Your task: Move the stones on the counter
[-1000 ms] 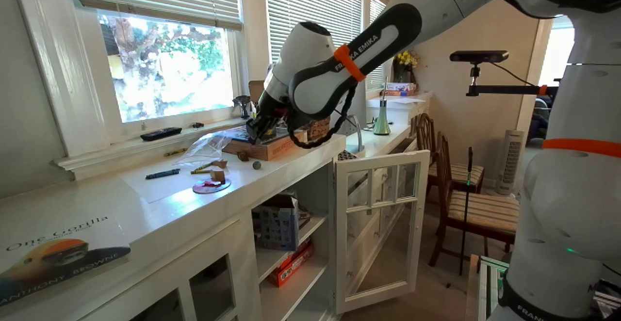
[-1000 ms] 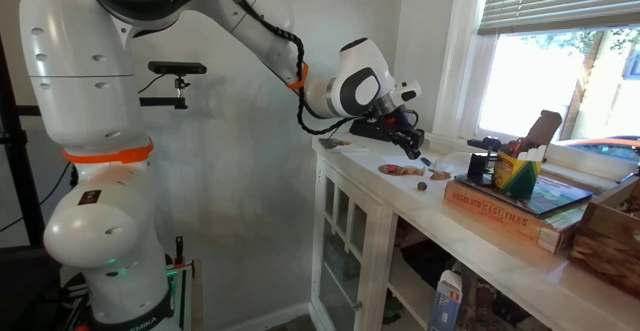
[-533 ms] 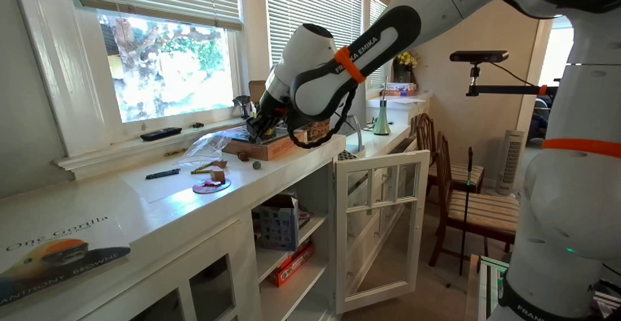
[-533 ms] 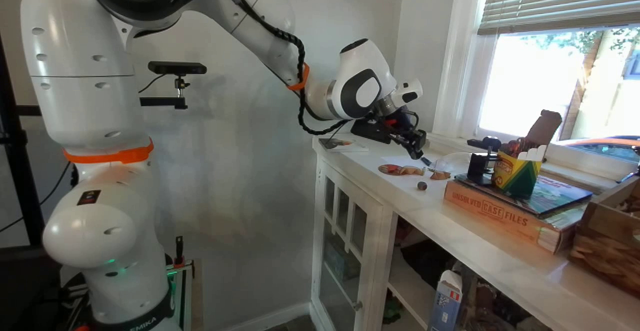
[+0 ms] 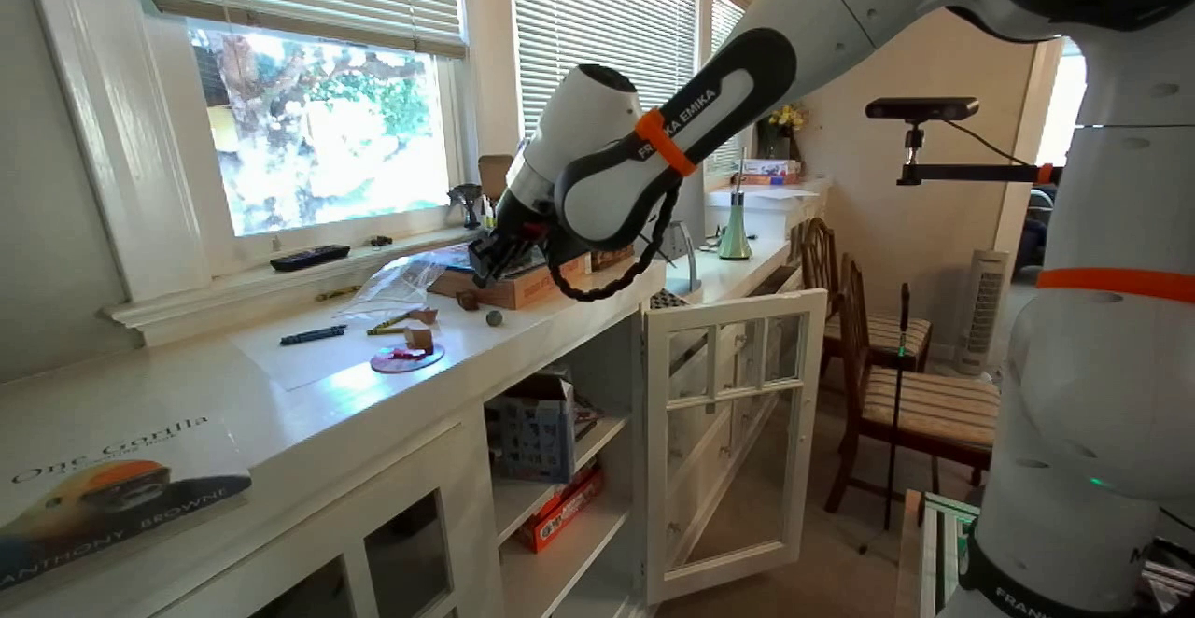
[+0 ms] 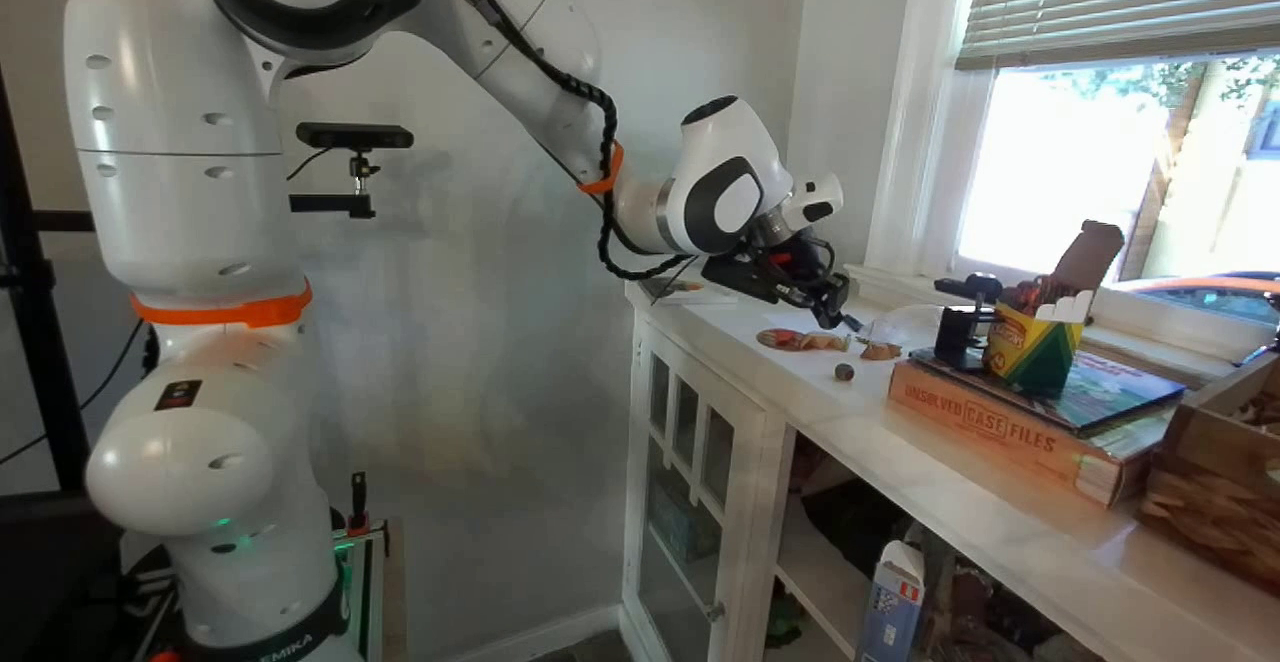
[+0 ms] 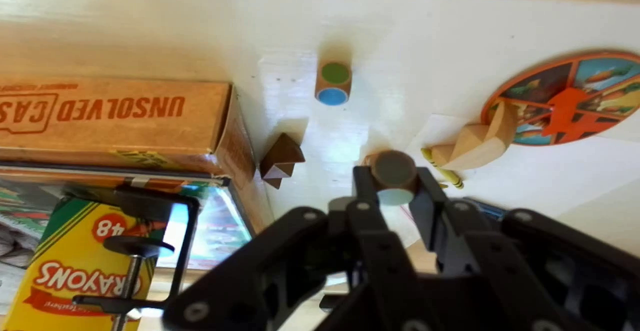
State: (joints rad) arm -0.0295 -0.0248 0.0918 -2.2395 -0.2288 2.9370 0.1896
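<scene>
The hand (image 7: 394, 183) hangs over the bench (image 6: 950, 472), slanting down, and it is pinching a small wooden block (image 7: 394, 168), one finger on each side. I can see a dark round face on that block and a pale greenish one; in both exterior views it is too small to make out. A second block (image 7: 333, 83), with green and blue round faces, sits on the bench, apart from the hand. A brown faceted piece (image 7: 282, 157) lies just beside the end of the cardboard box (image 7: 110, 116), and a crayon box (image 6: 1035, 347) tops that pile. A pale wooden piece (image 7: 480, 143) overlaps the rim of the round spinner (image 7: 575, 103), with a yellow crayon (image 7: 451, 177) tucked close against it. Farther along the bench a gorilla book (image 5: 121, 506) lies flat, and below, a paned cabinet door (image 5: 733, 394) stands open.
</scene>
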